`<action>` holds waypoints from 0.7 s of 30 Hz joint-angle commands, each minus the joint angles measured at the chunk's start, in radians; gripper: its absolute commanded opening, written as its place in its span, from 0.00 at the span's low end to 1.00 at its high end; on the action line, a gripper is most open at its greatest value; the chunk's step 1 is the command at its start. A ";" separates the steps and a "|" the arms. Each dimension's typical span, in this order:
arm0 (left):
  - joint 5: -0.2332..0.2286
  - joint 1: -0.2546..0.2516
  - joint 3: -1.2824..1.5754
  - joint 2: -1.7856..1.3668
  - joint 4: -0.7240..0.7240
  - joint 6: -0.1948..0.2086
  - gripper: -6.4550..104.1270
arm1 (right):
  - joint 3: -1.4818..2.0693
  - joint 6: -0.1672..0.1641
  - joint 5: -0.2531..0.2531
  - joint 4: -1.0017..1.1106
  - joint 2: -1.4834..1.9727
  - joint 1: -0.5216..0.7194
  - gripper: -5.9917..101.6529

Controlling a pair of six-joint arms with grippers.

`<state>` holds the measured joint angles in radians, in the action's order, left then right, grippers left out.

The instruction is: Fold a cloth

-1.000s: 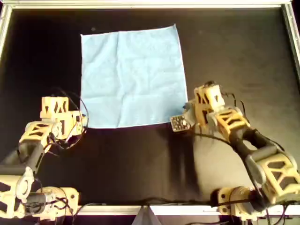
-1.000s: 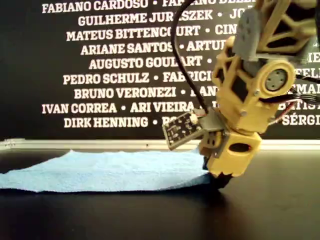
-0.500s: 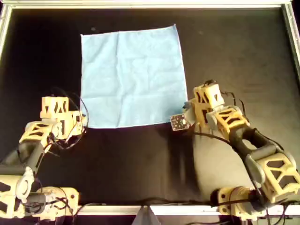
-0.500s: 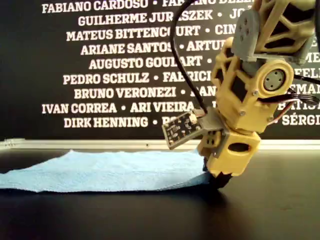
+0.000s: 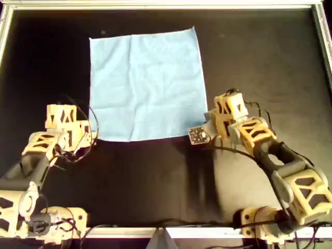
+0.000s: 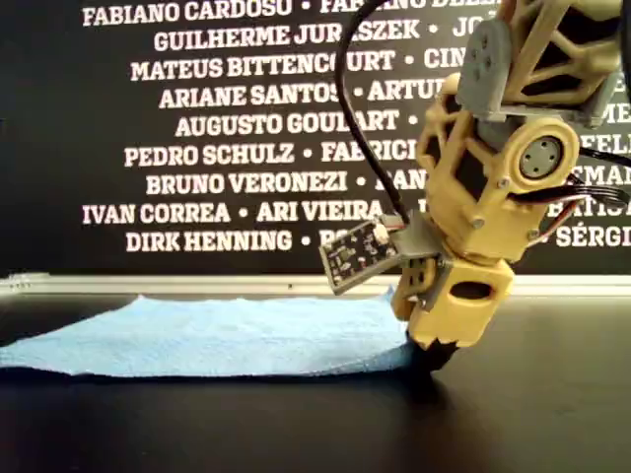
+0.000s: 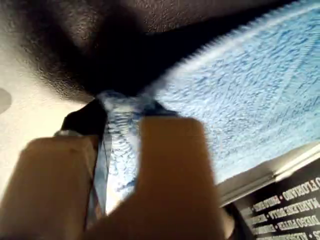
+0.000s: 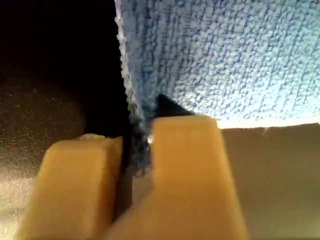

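The black tabletop (image 5: 155,181) lies bare around the cloth (image 5: 146,83) — open room on every side in the overhead view. Only the two arms stand in the way, one at each near corner of the cloth — and the metal frame (image 5: 166,4) rims the table.

A light blue cloth (image 5: 147,85) is spread flat on a black tabletop (image 5: 259,62) that is bordered by a pale metal rim.
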<state>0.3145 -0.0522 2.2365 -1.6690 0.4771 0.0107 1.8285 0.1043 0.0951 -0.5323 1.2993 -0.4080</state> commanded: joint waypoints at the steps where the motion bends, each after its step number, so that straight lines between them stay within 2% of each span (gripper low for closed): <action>1: 0.003 -0.021 -0.038 -0.028 -0.012 0.006 0.06 | -0.044 0.005 0.012 -0.009 0.026 0.006 0.02; 3: 0.003 -0.021 -0.037 -0.032 -0.012 0.006 0.04 | -0.043 0.005 0.012 -0.009 0.023 0.008 0.04; 5: 0.002 -0.020 -0.037 -0.034 -0.011 -0.009 0.04 | -0.043 0.005 0.012 -0.009 0.029 0.015 0.06; 9: 0.002 -0.031 -0.037 -0.034 -0.009 -0.012 0.05 | -0.037 0.005 -0.002 -0.011 0.038 0.028 0.06; 12: 0.000 -0.101 -0.034 -0.035 -0.006 -0.014 0.05 | -0.002 0.006 -0.005 -0.012 0.089 0.029 0.06; 16: -0.018 -0.236 -0.017 -0.072 0.006 -0.014 0.05 | 0.109 0.006 -0.006 -0.011 0.245 0.029 0.06; 18: -0.018 -0.262 -0.015 -0.118 0.006 -0.014 0.05 | 0.184 0.006 -0.008 -0.011 0.347 0.037 0.06; 21: -0.020 -0.252 -0.012 -0.204 0.006 -0.014 0.05 | 0.290 0.005 -0.008 -0.011 0.486 0.043 0.06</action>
<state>0.2991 -0.2792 2.2396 -1.7595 0.4817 0.0015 2.0739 0.1058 0.0798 -0.5338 1.6168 -0.3774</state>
